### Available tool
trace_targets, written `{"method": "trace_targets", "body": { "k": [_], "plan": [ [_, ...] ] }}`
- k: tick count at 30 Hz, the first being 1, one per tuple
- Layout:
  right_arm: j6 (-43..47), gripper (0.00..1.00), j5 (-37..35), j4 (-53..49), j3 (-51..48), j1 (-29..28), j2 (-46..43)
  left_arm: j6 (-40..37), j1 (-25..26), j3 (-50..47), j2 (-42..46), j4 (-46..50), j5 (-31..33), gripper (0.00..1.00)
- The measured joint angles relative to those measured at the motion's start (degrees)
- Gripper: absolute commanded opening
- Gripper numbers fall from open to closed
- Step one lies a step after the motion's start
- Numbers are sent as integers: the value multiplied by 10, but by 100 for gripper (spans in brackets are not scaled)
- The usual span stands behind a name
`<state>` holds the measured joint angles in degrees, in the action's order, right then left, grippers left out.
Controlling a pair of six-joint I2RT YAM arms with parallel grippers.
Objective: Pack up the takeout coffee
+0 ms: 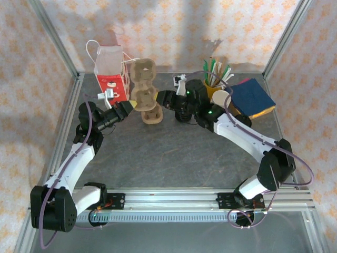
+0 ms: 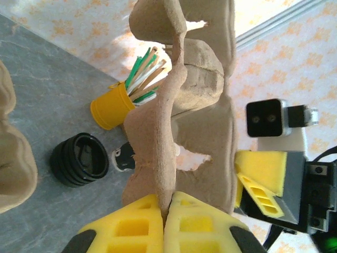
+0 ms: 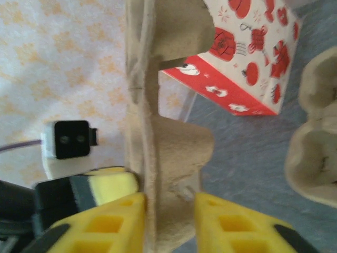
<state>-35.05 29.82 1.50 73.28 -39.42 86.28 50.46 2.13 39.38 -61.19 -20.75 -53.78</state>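
A brown pulp cup carrier [image 1: 143, 79] [image 2: 179, 105] [image 3: 179, 153] is held on edge above the table between both arms. My left gripper [image 1: 131, 105] [image 2: 167, 197] is shut on its thin edge. From the other side, my right gripper [image 1: 162, 98] [image 3: 169, 196] stands astride one of its pockets with the jaws apart. A round black ribbed thing [image 2: 80, 159], apparently a stack of cup lids, sits on the table beyond the carrier, apart from both grippers.
A second pulp carrier [image 1: 152, 116] [image 3: 316, 142] lies on the table below the held one. A red and white paper bag [image 1: 111, 79] [image 3: 247, 58] stands at the back left. A yellow cup of stir sticks [image 1: 213, 89] [image 2: 111, 108] and a blue cloth [image 1: 253, 97] are at the back right.
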Motion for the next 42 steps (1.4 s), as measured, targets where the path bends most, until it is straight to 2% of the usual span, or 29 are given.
{"method": "trace_targets", "body": {
  "k": [6, 10, 15, 21, 27, 30, 35, 42],
  "plan": [
    [118, 58, -96, -105, 12, -1, -48, -92, 5, 60, 0, 119, 8, 6],
    [202, 61, -139, -170, 54, 0, -78, -188, 32, 136, -6, 250, 52, 6],
    [282, 61, -169, -241, 130, -1, -76, -298, 101, 242, -45, 408, 125, 5],
    [354, 62, -192, -305, 185, -17, -48, -373, 126, 283, -78, 529, 151, 5],
    [417, 67, -236, -363, 220, -61, 11, -416, 134, 305, -94, 586, 140, 5],
    [442, 74, -263, -395, 243, -79, 48, -426, 140, 308, -97, 598, 137, 5],
    [476, 78, -283, -434, 251, -83, 76, -431, 144, 308, -97, 606, 135, 4],
    [519, 78, -274, -446, 251, -83, 76, -431, 144, 308, -97, 606, 122, 4]
  ]
}}
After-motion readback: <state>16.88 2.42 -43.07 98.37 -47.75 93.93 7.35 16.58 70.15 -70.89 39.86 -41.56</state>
